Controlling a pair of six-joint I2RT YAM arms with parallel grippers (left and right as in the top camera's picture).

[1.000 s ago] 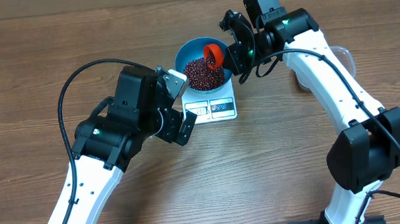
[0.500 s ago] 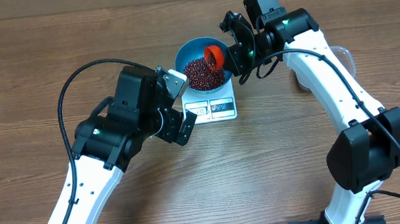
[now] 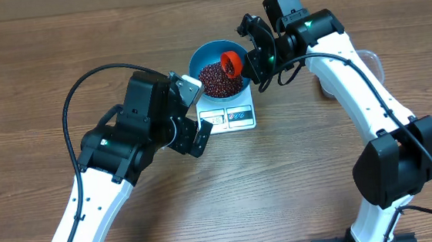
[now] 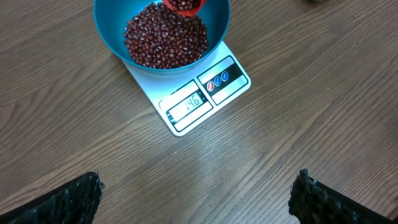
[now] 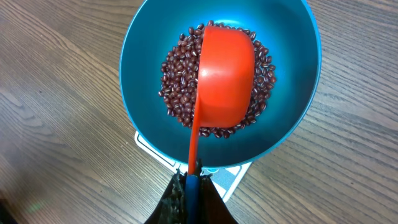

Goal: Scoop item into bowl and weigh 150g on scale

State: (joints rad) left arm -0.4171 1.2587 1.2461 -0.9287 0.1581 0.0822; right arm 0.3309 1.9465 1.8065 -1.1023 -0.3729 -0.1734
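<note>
Right wrist, right jaws clamping scoop (image 5: pixel 225 74), beans (image 5: pixel 177 74) ahead, seemingly beneath, left jaws apart

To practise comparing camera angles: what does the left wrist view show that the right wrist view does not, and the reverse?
Only the left wrist view: the display of the scale, and the open left gripper, its fingertips at the bottom corners. Only the right wrist view: the whole orange scoop, its handle clamped in the shut right gripper. Both: the blue bowl on the scale, the beans, the wooden table.
</note>
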